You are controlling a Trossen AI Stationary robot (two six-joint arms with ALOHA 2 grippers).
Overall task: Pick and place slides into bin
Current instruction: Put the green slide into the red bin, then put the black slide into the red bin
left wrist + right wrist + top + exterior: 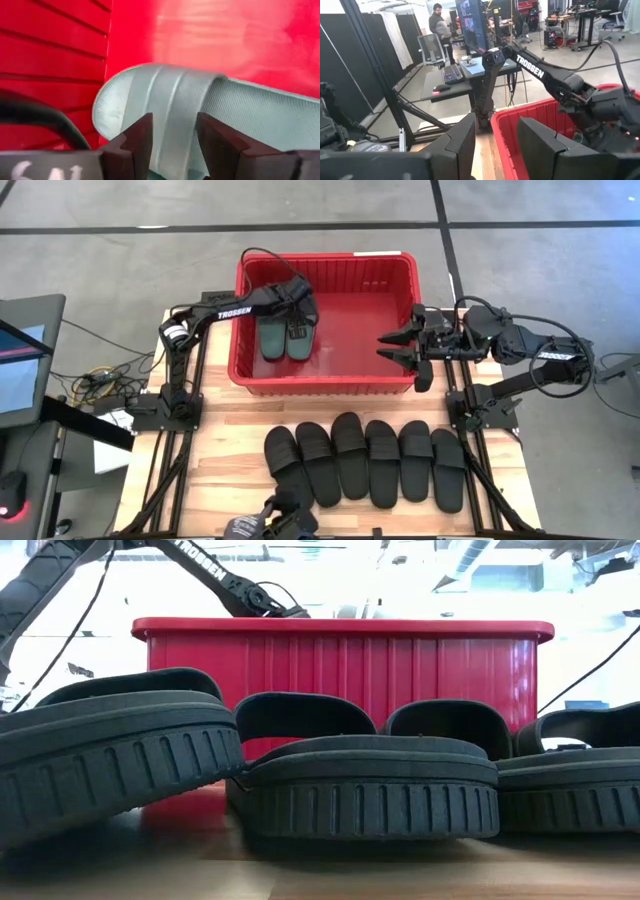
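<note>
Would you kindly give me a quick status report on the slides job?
Left tool open over green slides in red bin. Right tool open, empty, at the bin's right wall. Six black slides wait on the table; a dark and grey object juts in by the leftmost ones.

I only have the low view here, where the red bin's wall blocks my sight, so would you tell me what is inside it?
Observer: Two sage-green slides lie side by side in the bin, near its left wall.
Operator: Thank you; where is the left gripper?
Observer: The left gripper is down inside the bin, its open fingers on either side of a green slide's strap.
Operator: And the right arm?
Observer: The right gripper hangs open over the bin's right rim, holding nothing.
Operator: How many slides remain on the table?
Observer: Six black slides lie in a row in front of the bin.
</note>
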